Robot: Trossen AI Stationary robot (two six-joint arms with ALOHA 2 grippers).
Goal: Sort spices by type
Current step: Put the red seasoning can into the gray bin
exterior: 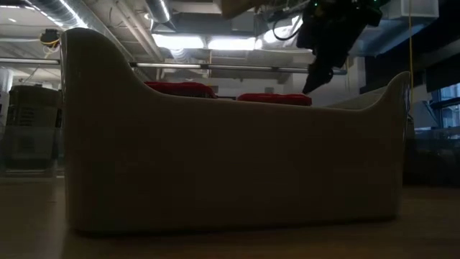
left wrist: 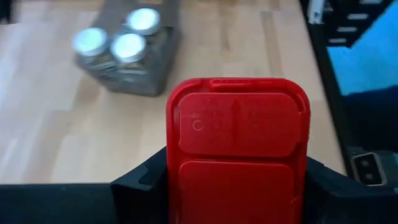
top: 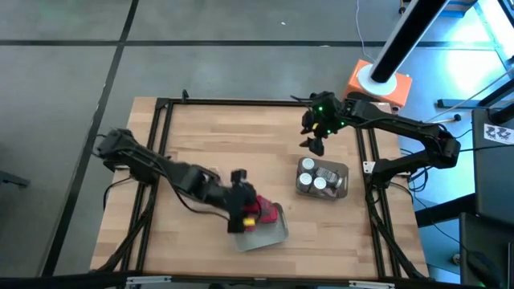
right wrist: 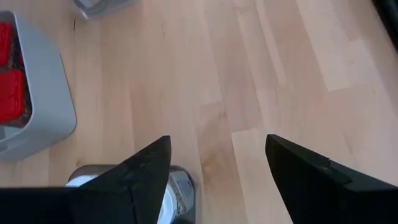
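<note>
My left gripper (top: 239,215) is over the grey tray (top: 269,234) near the table's near edge and is shut on a spice jar with a red lid (left wrist: 236,124). More red-lidded jars (top: 269,213) lie in that tray; in the low view their tops (exterior: 180,88) show over its wall (exterior: 230,165). Three clear jars with white lids (top: 320,181) stand in a second tray (top: 344,172) to the right. My right gripper (top: 315,143) hangs open above bare wood just beyond that tray, touching nothing. No cork-coloured cylinders are in view. My left gripper pinches the red-lidded jar between its two fingers (left wrist: 140,180), one on each long side edge (left wrist: 171,168). The jar's lidded end (left wrist: 239,87) faces the wrist. The jar is lifted clear of the tray.
Bare wooden tabletop (top: 209,136) spreads across the far and left parts of the table. A black frame (top: 165,120) runs around the table's edges. In the right wrist view a grey edge (right wrist: 99,6) shows at the picture's border. An orange block (top: 377,84) stands beyond the far right corner.
</note>
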